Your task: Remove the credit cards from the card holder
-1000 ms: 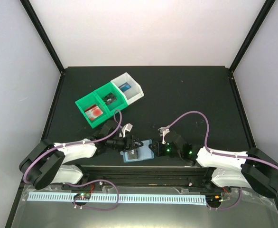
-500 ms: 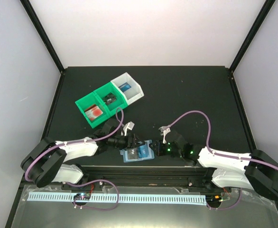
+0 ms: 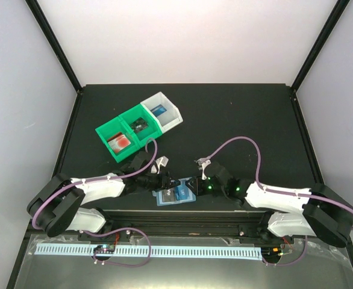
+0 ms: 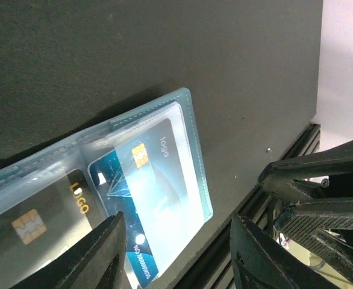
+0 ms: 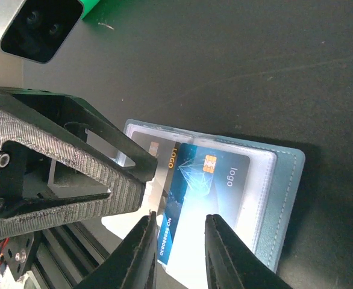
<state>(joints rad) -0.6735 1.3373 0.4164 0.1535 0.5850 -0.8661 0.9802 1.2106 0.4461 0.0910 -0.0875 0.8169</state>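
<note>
Since each of the three bin compartments at the back, the two green compartments (image 3: pixel 107 130) and the one white compartment (image 3: pixel 175 118), already holds a card, I judge the job a little past halfway. Two grippers work near the front edge of the table (image 3: pixel 255 120). The left gripper (image 4: pixel 178 221) has its fingers well apart over the holder's corner. The right gripper (image 5: pixel 179 218) shows a narrow gap, clamped on nothing I can see. One card holder (image 5: pixel 288 180) lies open and flat between them. There are five cards: a red card (image 3: pixel 121 142), a dark card (image 3: pixel 140 124) and a binned blue card (image 3: pixel 159 111) are out. A black card (image 4: pixel 38 211) and a pocketed blue card (image 5: pixel 206 174), partly slid out, are left.
</note>
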